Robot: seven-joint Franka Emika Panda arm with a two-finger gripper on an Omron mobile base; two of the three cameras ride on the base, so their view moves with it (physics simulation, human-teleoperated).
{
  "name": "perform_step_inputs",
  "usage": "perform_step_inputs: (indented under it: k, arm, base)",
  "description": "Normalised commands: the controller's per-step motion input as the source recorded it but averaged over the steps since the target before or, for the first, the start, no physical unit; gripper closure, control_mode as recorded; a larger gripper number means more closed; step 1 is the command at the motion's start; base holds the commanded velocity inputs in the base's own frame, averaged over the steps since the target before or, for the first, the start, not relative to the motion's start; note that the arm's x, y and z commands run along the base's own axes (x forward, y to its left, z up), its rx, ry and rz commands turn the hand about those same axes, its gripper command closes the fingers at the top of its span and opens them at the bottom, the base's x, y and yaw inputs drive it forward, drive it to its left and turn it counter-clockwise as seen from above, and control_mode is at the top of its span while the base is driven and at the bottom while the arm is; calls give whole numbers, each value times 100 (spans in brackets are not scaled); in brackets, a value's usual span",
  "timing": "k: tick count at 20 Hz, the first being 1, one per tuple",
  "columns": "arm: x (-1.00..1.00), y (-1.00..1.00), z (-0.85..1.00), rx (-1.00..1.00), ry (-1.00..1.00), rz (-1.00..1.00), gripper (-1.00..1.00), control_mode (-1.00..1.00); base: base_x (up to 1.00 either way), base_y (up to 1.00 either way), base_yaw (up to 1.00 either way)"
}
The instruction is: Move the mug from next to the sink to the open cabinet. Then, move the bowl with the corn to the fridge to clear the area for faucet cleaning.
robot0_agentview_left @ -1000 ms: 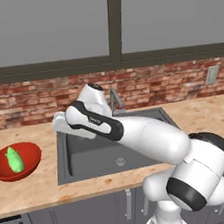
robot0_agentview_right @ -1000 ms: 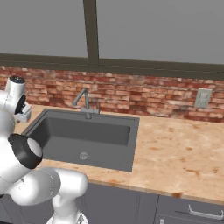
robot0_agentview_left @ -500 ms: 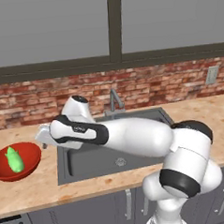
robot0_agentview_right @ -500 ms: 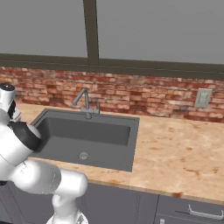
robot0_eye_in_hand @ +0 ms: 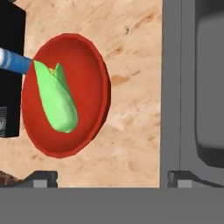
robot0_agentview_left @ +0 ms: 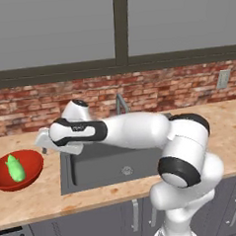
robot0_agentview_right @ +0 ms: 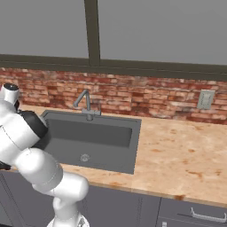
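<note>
1. Gripper (robot0_agentview_left: 42, 140) sits at the end of the white arm, which reaches out to the left across the sink (robot0_agentview_left: 113, 162), and hangs above the counter (robot0_agentview_left: 40, 196) near the sink's left edge.
2. Seen from the hand view, its two dark fingertips (robot0_eye_in_hand: 41, 177) stand wide apart at the bottom of the picture, with nothing between them.
3. Just left of the sink, a wide red bowl (robot0_agentview_left: 18, 170) rests on the light wood-look counter.
4. Inside the bowl lies the corn (robot0_agentview_left: 15, 168), a light-green oblong lump, slanted across the bowl's middle.
5. From the hand view, the bowl (robot0_eye_in_hand: 65, 94) and the corn (robot0_eye_in_hand: 57, 98) lie beyond the fingertips, apart from them, nearer the one on the view's left.
6. Nothing touches the bowl; the gripper is close to it but clear of it.
7. Behind the dark grey sink stands a slim grey faucet (robot0_agentview_right: 85, 103) with a bent spout, in front of a red brick wall (robot0_agentview_right: 146, 99).
8. To the right of the sink, a pale wall outlet (robot0_agentview_right: 205, 99) is set in the brick.
</note>
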Motion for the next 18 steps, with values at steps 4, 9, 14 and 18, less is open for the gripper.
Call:
perform_step_inputs:
  k: [4,9,14,18]
  arm:
    - [15,33,-36,0,0,-3,-100,-100]
    - [6,33,-41,0,0,-15,-100,-100]
    - [23,33,-32,0,0,-15,-100,-100]
    - [31,25,-27,0,0,-14,-100,-100]
  base:
    - [0,0,0]
    - [0,0,0]
    - [0,0,0]
    - [0,0,0]
